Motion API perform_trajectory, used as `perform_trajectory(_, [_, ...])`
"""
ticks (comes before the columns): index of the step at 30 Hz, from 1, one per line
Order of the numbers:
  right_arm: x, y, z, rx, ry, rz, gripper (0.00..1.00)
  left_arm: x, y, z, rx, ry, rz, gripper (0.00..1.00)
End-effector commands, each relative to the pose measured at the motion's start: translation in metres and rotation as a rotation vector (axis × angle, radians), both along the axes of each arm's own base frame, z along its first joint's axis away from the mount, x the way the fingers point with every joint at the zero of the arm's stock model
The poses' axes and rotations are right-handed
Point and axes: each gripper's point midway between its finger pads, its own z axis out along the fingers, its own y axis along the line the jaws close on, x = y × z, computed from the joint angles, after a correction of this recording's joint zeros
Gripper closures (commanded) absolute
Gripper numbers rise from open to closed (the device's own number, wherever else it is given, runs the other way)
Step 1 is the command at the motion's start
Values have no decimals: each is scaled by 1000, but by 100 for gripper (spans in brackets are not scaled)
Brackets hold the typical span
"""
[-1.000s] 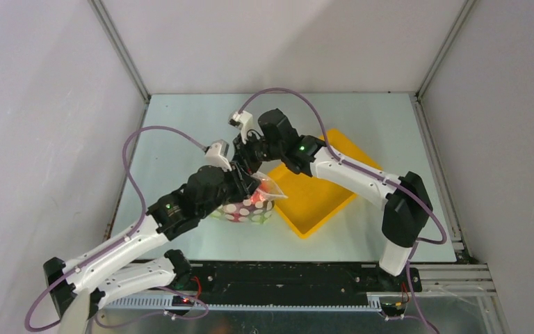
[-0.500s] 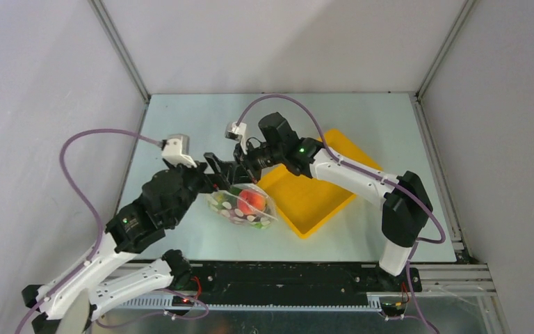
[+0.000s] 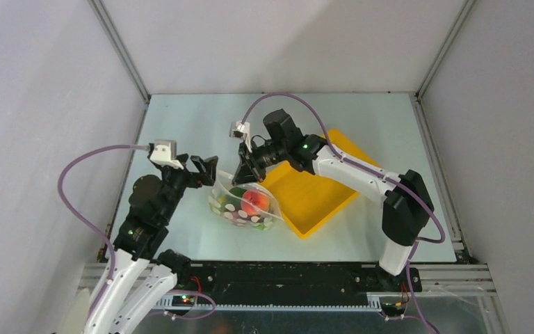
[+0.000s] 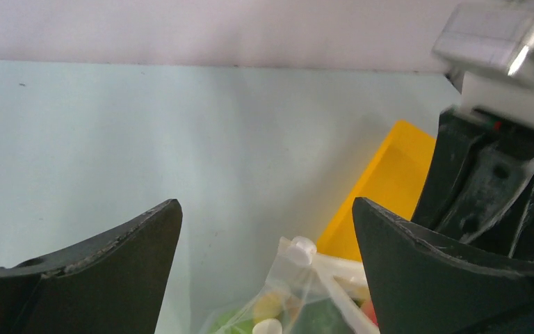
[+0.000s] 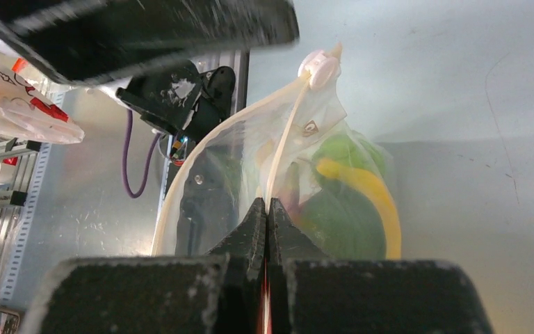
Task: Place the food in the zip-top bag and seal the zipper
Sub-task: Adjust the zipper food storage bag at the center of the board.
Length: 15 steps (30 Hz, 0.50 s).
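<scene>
1. Left gripper [image 3: 207,169]: you see its jaws spread wide with nothing between them. It hangs above the table [image 3: 181,125], just left of the bag and apart from it.
2. Right gripper [image 5: 266,206]: its fingers are pressed together on one lip of the zipper [image 5: 285,139]. It holds that lip up at the bag's far edge.
3. Zip-top bag [image 3: 247,212]: you find it resting on the table between the two grippers, just beside the left side of the yellow tray [image 3: 320,198]. Its dotted body bulges and its mouth gapes open.
4. Zipper, detail: in the right wrist view one lip runs straight into the pinched fingers. The other lip loops away to the left. Both meet at a white tab [image 5: 318,66] at the far corner.
5. Food [image 3: 252,202]: it lies inside the bag. Through the plastic you can make out a peach-red fruit, green pieces and a yellow banana [image 5: 365,191].
6. The tray sits on the table beneath the right arm.
</scene>
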Motion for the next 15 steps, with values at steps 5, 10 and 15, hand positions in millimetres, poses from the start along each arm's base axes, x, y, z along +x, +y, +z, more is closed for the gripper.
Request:
perform_trajectory(5, [-3,-11,0,-7,-11,95,100,-14,-31,-5,-30,-209,-387,0])
perform_trajectory(10, [-1,-13,-8,-35,-12,110,100,-9,-20,-22,-131,-171,-460,0])
perform_trajectory(15, [8,-10,-12,-38,4,105,100,-9,-22,-31,-158,-170,-562,0])
